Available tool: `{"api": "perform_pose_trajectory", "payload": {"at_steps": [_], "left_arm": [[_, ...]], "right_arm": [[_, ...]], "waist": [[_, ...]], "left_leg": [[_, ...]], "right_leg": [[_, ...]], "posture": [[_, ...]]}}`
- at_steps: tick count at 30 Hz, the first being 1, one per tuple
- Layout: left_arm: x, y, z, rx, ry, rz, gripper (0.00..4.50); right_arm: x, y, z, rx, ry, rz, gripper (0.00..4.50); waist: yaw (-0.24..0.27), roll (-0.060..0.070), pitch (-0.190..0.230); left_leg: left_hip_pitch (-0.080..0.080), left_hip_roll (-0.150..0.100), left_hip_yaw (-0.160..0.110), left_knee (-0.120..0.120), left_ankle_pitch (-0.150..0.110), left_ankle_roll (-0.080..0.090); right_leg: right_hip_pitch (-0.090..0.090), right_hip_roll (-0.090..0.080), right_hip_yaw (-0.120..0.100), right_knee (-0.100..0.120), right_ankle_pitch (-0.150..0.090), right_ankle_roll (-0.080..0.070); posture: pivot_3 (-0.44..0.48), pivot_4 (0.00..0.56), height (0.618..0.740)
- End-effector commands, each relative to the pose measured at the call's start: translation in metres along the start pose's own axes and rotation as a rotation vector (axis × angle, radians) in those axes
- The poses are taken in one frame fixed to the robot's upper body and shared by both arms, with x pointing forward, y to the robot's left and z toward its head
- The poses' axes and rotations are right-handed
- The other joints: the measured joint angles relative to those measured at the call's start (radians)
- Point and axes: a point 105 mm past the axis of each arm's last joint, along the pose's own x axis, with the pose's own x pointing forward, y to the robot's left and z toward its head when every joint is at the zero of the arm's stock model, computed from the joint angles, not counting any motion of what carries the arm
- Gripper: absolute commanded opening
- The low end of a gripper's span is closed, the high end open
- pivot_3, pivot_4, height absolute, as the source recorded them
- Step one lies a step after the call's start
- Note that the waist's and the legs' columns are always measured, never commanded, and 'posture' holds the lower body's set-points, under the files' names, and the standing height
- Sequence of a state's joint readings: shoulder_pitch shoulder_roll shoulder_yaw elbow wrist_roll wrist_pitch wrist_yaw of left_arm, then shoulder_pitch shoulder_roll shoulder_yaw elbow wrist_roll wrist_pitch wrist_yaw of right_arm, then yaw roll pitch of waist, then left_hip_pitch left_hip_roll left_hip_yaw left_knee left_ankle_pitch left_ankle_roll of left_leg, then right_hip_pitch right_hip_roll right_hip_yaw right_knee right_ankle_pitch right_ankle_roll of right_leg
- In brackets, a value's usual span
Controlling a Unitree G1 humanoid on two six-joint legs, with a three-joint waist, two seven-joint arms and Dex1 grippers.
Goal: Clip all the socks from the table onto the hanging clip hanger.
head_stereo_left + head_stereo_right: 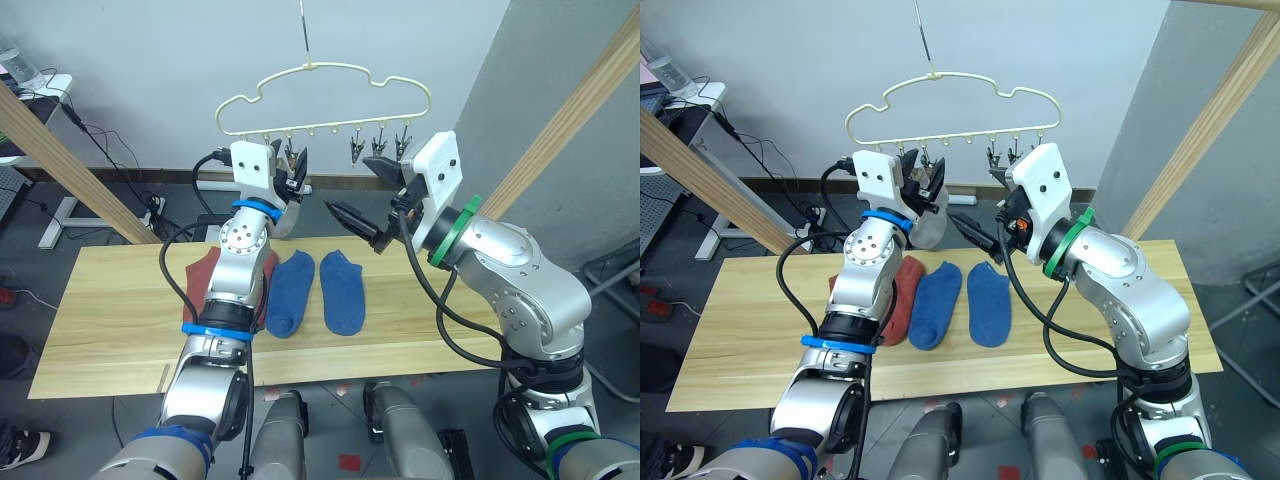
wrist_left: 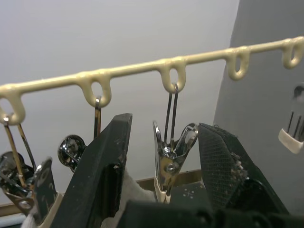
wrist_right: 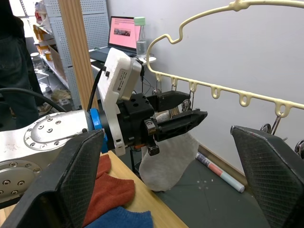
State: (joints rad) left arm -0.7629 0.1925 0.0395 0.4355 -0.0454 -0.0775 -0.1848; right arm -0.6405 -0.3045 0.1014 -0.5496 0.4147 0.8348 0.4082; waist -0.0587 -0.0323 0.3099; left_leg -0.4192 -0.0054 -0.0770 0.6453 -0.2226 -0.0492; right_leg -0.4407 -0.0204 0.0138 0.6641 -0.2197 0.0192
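Note:
The pale yellow-green clip hanger [image 1: 330, 128] hangs by its hook beyond the table's back edge. My left gripper [image 1: 295, 170] is raised to its clip row, open, with one metal clip [image 2: 167, 156] standing between the fingers [image 2: 107, 161] without touching them. A light grey sock [image 3: 168, 161] hangs down at that clip, just under the fingers. My right gripper [image 1: 365, 195] hovers close beside it, wide open and holding nothing. Two blue socks [image 1: 290, 290] [image 1: 343, 290] lie flat mid-table. A rust-red sock [image 1: 902, 300] lies beside them, partly hidden behind my left arm.
Slanted wooden poles stand at the left [image 1: 70, 170] and the right [image 1: 570, 120] of the table. Several free clips [image 1: 380, 148] hang on the hanger's right part. A laptop [image 3: 124, 31] sits on a desk behind, and cables lie on the floor [image 1: 130, 170].

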Motion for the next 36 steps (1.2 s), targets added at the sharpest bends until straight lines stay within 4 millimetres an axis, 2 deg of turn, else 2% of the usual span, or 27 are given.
{"api": "perform_pose_trajectory", "payload": {"at_steps": [1,7,10,12,28,29,33,36], "left_arm": [[0.0053,-0.002,0.0179,0.004,-0.07,-0.005,2.39],[0.0056,-0.0024,0.0178,0.001,-0.071,-0.006,2.39],[0.0059,-0.0026,0.0188,0.001,-0.077,-0.009,1.85],[0.0064,-0.002,0.019,0.006,-0.078,-0.007,1.32],[0.0082,-0.0065,0.0214,0.005,-0.084,-0.011,1.32],[0.0082,-0.0067,0.0217,0.004,-0.085,-0.012,0.98],[0.0081,-0.0068,0.0221,0.001,-0.087,-0.013,0.28],[0.0078,-0.0072,0.0215,0.0,-0.083,-0.016,0.14]], "right_arm": [[-0.0035,0.0051,0.0103,-0.029,-0.042,0.006,4.5],[-0.0041,0.0049,0.0104,-0.028,-0.042,0.002,4.5],[-0.0045,0.005,0.0096,-0.027,-0.04,0.0,4.5],[-0.0041,0.0051,0.0091,-0.026,-0.038,0.0,4.5],[-0.0039,0.0061,0.0091,-0.021,-0.036,0.002,4.5],[-0.0039,0.0062,0.009,-0.021,-0.036,0.002,4.5],[-0.0039,0.0064,0.0087,-0.02,-0.035,0.003,4.5],[-0.004,0.0068,0.0076,-0.021,-0.032,0.005,4.5]], "waist": [[0.0,0.0,0.0],[0.0,0.0,0.0],[-0.001,0.0,0.0],[-0.001,0.0,0.0],[-0.001,0.0,0.0],[-0.001,0.0,0.0],[-0.001,0.0,0.0],[-0.001,0.0,0.0]], "left_leg": [[0.0,0.0,0.0,0.0,0.0,0.0],[0.0,0.0,0.0,0.0,0.0,0.0],[0.0,0.0,0.0,0.0,0.0,0.0],[0.0,0.0,0.0,0.0,0.0,0.0],[0.0,0.0,0.0,0.0,0.0,0.0],[0.0,0.0,0.0,0.0,0.0,0.0],[0.0,0.0,0.0,0.0,0.0,0.0],[0.0,0.0,0.0,0.0,0.0,0.0]], "right_leg": [[0.0,0.0,0.0,0.0,0.0,0.0],[0.0,0.0,0.0,0.0,0.0,0.0],[0.0,0.0,0.0,0.0,0.0,0.0],[0.0,0.0,0.0,0.0,0.0,0.0],[0.0,0.0,0.0,0.0,0.0,0.0],[0.0,0.0,0.0,0.0,0.0,0.0],[0.0,0.0,0.0,0.0,0.0,0.0],[0.0,0.0,0.0,0.0,0.0,0.0]], "posture": [[-0.111,0.281,0.74],[-0.116,0.285,0.74],[-0.116,0.286,0.74],[-0.116,0.286,0.74],[-0.112,0.292,0.74],[-0.111,0.292,0.74],[-0.111,0.293,0.74],[-0.111,0.291,0.74]]}}
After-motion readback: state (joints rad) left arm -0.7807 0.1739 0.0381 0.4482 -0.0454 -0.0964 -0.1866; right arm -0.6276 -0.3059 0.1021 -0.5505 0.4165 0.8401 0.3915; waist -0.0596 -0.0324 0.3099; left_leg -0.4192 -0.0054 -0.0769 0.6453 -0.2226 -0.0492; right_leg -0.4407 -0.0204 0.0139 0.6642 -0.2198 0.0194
